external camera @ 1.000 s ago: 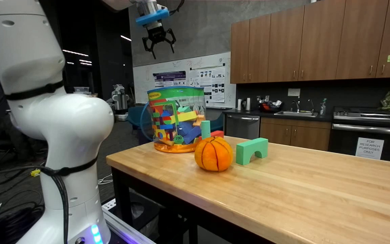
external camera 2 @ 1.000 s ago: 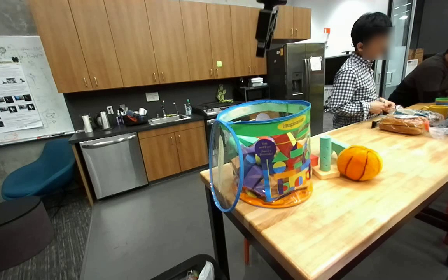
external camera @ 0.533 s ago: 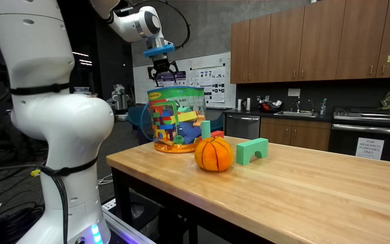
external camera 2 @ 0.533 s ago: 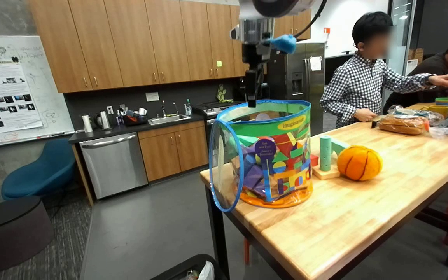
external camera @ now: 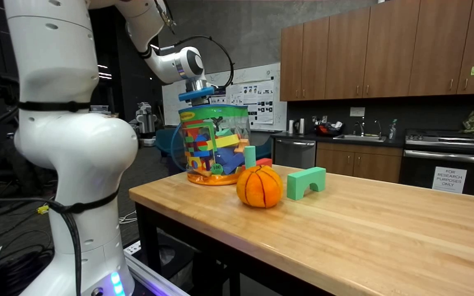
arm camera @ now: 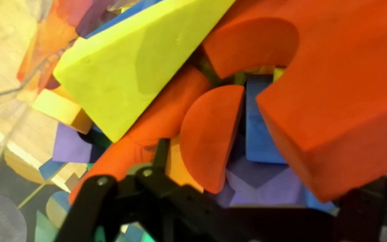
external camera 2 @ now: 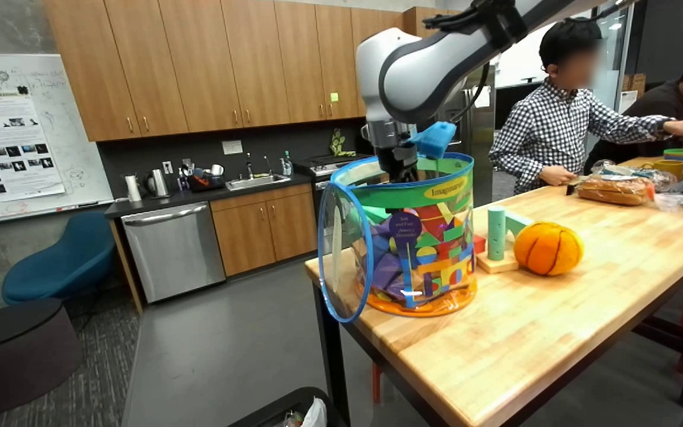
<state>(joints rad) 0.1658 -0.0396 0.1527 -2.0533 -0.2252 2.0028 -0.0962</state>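
Note:
A clear round bag of coloured foam blocks, with a blue rim and green band (external camera 2: pixel 389 194), stands on the table; it also shows in an exterior view (external camera: pixel 220 112). My gripper (arm camera: pixel 264 168) is down inside its top, fingers spread, holding nothing that I can see. In the wrist view, the left finger (arm camera: pixel 161 153) is beside a red half-disc block (arm camera: pixel 210 134). A large red-orange arch block (arm camera: pixel 344 67) hides the right fingertip; whether they touch I cannot tell. A blue block (arm camera: pixel 264 134) and a purple block (arm camera: pixel 274 188) lie between. A yellow wedge block (arm camera: pixel 136 64) lies upper left.
An orange ball (external camera: pixel 259 187), a green arch block (external camera: pixel 307 181) and a green cylinder (external camera 2: pixel 496 234) on a tan block (external camera 2: pixel 498 263) stand near the bag on the wooden table (external camera: pixel 364 230). The round lid (external camera 2: pixel 344 255) hangs open past the table edge. Two people are at the far end.
The arm has come down; the open gripper has moved from well above the bag to inside its top. A person has stretched an arm out to the right.

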